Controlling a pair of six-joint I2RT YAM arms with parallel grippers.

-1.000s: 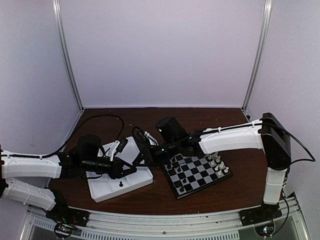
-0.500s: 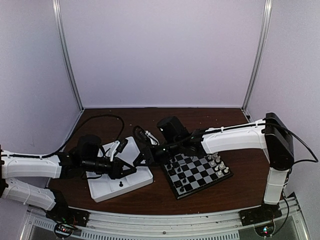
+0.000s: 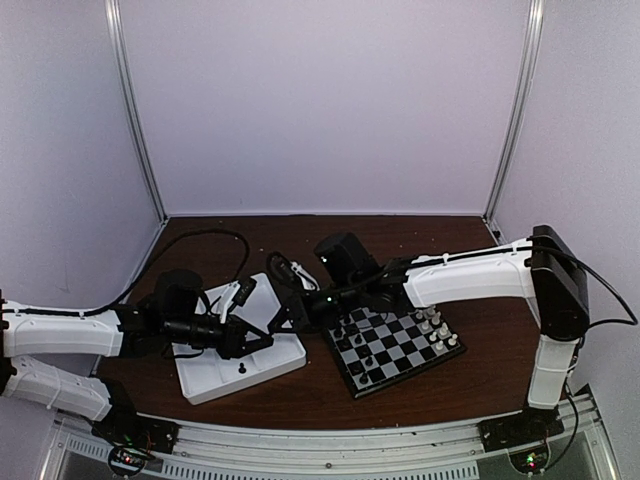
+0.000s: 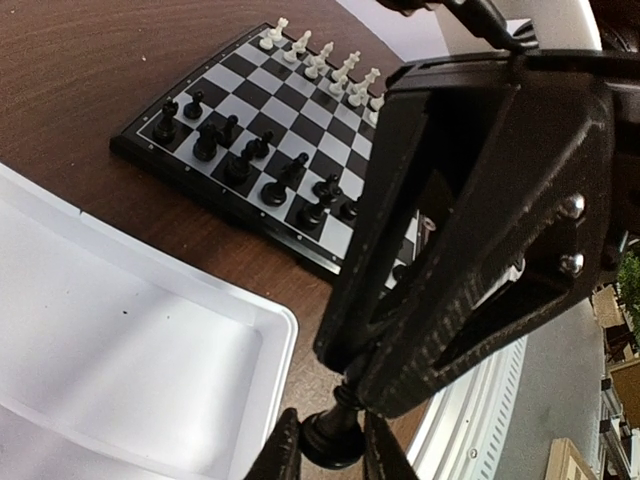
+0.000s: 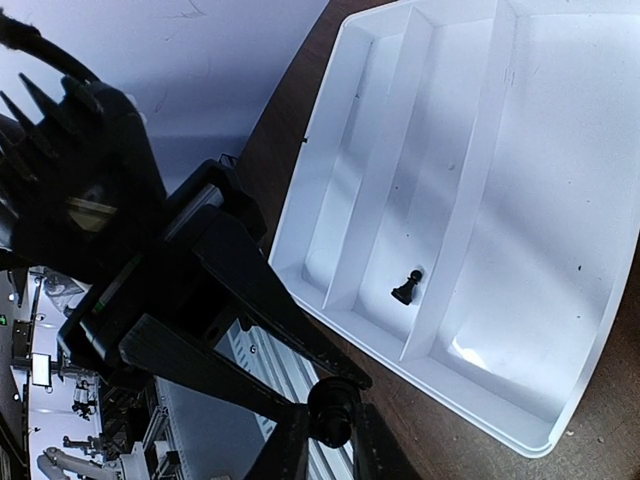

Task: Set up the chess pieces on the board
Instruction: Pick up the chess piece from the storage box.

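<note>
Here the left claw (image 4: 330, 452) pinches the base of a black piece (image 4: 335, 430), and the right claw (image 5: 328, 442) is closed narrow on its top, just beside the white tray's (image 5: 560, 250) corner. Other black pieces (image 4: 205, 143) stand on the board (image 4: 210, 190) on the desk (image 4: 90, 70). One pawn (image 5: 405, 288) sits in a tray compartment.

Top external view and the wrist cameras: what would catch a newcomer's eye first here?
The two arms meet tip to tip between the white tray and the board, left gripper and right gripper both pinching one black chess piece. On the board, black pieces stand on the tray side and white pieces line the opposite edge. One lone black piece sits in the tray.
</note>
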